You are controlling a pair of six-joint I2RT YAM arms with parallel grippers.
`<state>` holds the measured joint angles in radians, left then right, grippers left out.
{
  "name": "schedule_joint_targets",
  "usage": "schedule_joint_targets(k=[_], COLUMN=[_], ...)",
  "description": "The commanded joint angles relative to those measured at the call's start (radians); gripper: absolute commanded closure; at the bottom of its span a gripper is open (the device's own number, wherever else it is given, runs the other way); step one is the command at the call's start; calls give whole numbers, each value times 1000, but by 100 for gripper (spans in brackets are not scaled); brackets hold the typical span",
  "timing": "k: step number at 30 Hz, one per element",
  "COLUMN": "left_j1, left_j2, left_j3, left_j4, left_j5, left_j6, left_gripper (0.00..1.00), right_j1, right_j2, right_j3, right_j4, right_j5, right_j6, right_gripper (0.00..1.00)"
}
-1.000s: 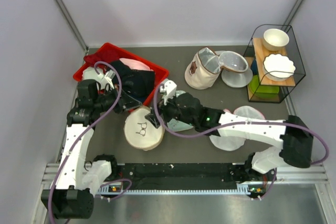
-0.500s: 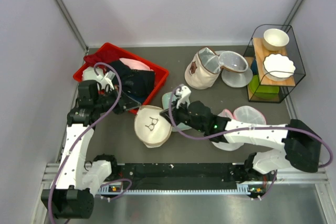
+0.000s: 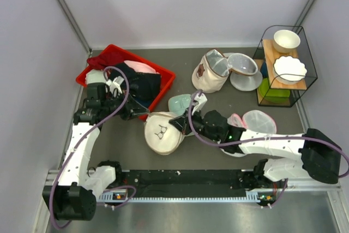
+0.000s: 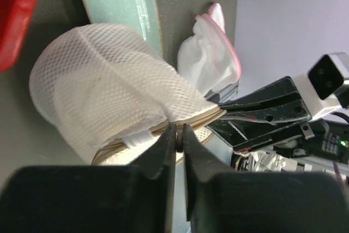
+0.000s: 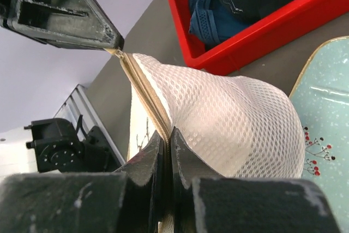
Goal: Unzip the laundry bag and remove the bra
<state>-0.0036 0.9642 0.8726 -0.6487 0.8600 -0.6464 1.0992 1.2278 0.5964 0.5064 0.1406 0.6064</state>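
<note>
The laundry bag (image 3: 162,133), a cream-white padded drum with a small black bra icon on its round face, lies tilted at the table's middle. My left gripper (image 3: 146,114) is shut on the bag's zip edge at its left; in the left wrist view its jaws (image 4: 178,136) pinch a small dark piece at the tan zip band. My right gripper (image 3: 179,124) is shut on the zip seam at the bag's right side, and the right wrist view shows its jaws (image 5: 166,135) closed on that seam beside the mesh wall (image 5: 229,124). The bra is hidden.
A red bin (image 3: 109,58) with dark garments stands at back left, right behind the bag. A teal tray (image 3: 179,103) lies under my right arm. Mesh bags with pink trim (image 3: 257,119), a beige pouch (image 3: 208,75) and a wire rack with bowls (image 3: 286,64) are to the right.
The right gripper went from open to shut on the bag's zip seam. The bag shifted right and toward the near edge; the right arm moved with it.
</note>
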Motion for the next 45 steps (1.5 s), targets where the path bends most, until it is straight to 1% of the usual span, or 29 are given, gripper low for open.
schedule_joint_targets(k=[1, 2, 3, 4, 5, 7, 9, 12, 13, 14, 16, 19, 20, 22, 24, 26, 27, 29, 30, 31, 32, 33, 34, 35, 36, 38, 39, 43, 45], left_j1=[30, 28, 27, 27, 24, 25, 24, 19, 16, 14, 16, 11, 7, -41, -88, -128, -184, -261, -356, -407, -456, -540, -582, -623, -707, -780, -833, -933, -970], left_j2=[-31, -56, -70, -87, -103, -113, -124, -148, -154, -166, -182, -211, -228, -243, -260, -277, -280, -286, -288, -283, -269, -259, -246, -216, -193, -113, -87, 65, 93], left_j3=[95, 110, 124, 149, 164, 221, 249, 263, 259, 255, 229, 189, 181, 167, 160, 148, 134, 115, 105, 103, 105, 115, 118, 124, 147, 173, 198, 259, 295], left_j4=[-46, -64, -86, -95, -110, -175, -207, -242, -258, -285, -308, -325, -324, -331, -351, -353, -351, -325, -313, -296, -293, -292, -286, -276, -282, -287, -278, -241, -249], left_j5=[-251, -278, -324, -337, -354, -410, -426, -371, -366, -371, -387, -398, -374, -391, -442, -460, -492, -548, -584, -655, -688, -719, -777, -818, -890, -1014, -1035, -1125, -1211], left_j6=[111, 131, 142, 154, 172, 189, 214, 279, 290, 309, 321, 341, 355, 356, 352, 331, 315, 256, 232, 212, 174, 153, 136, 105, 90, 48, 38, -10, -51], left_gripper=[80, 77, 69, 46, 37, 25, 23, 23, 22, 23, 22, 23, 23, 23, 23, 24, 25, 25, 25, 25, 26, 26, 26, 26, 26, 26, 26, 27, 27], right_j1=[-19, -19, -24, -27, -30, -44, -55, -61, -61, -61, -59, -62, -62, -62, -64, -65, -68, -99, -113, -122, -124, -125, -127, -128, -128, -128, -128, -128, -128], right_j2=[51, 64, 94, 110, 124, 166, 203, 260, 275, 274, 256, 135, 22, -97, -242, -307, -365, -418, -442, -500, -526, -550, -583, -591, -596, -582, -571, -515, -505], right_j3=[147, 172, 222, 250, 273, 315, 362, 436, 448, 454, 450, 395, 319, 240, 159, 116, 99, 38, 13, -12, -55, -72, -82, -92, -92, -77, -69, -30, -21], right_j4=[-176, -215, -232, -252, -259, -226, -232, -296, -343, -361, -406, -416, -358, -321, -357, -435, -506, -586, -610, -612, -612, -612, -617, -620, -631, -640, -640, -651, -651], right_j5=[4, -15, -71, -88, -108, -169, -214, -228, -222, -211, -162, -67, -55, 20, 116, 209, 278, 316, 336, 346, 353, 372, 378, 384, 392, 384, 376, 358, 358], right_j6=[38, 33, 30, 39, 59, 84, 122, 138, 147, 156, 159, 141, 112, 90, 61, 59, 67, 113, 127, 141, 156, 159, 161, 164, 164, 148, 145, 135, 132], right_gripper=[100, 98, 98, 98, 100, 100, 100, 98, 66, 46, 17, 13, 11, 7, 6, 5, 5, 6, 6, 6, 5, 6, 6, 6, 6, 6, 6, 5, 5])
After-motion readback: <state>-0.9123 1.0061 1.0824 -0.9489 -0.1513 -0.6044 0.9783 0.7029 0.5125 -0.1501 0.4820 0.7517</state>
